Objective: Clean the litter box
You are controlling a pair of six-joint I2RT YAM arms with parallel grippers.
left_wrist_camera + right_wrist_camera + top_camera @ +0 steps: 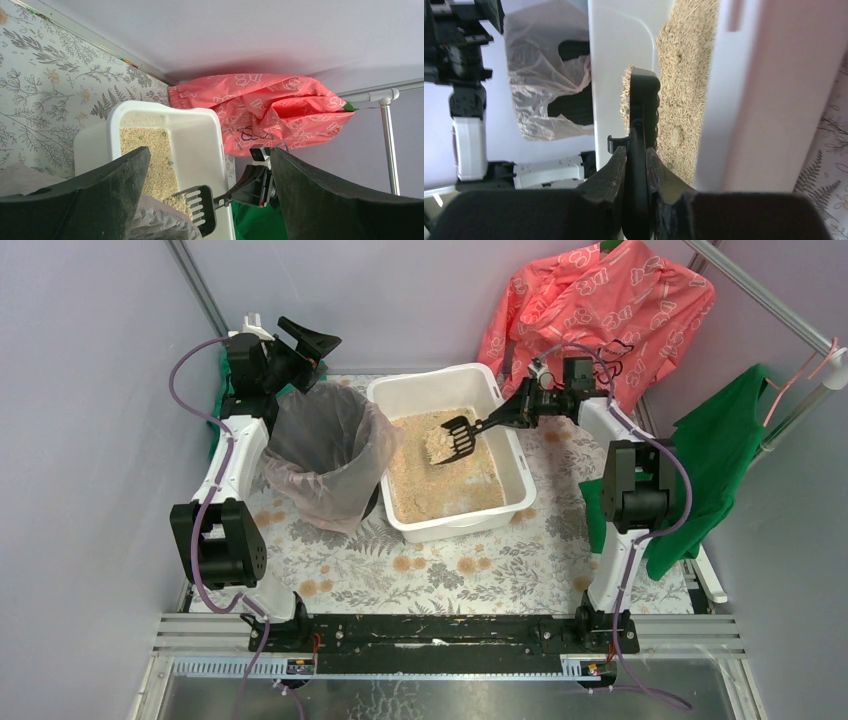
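The litter box (455,528) is a white tub of tan granules at the table's middle back; it also shows in the left wrist view (195,135) and the right wrist view (614,60). A black slotted scoop (455,438) loaded with granules hangs over the box's left half. My right gripper (515,412) is shut on the scoop's handle, and the right wrist view shows the jaws (636,152) pressed on both sides of the scoop (644,100). My left gripper (305,345) stands open and empty behind the bin, with its view (210,150) looking at the scoop (207,210).
A round black bin lined with a clear bag (325,455) stands against the box's left side. A coral garment (600,310) hangs at the back right, and a green cloth (720,460) hangs on a rail (800,400) at the right. A floral cover (430,570) lies on the table.
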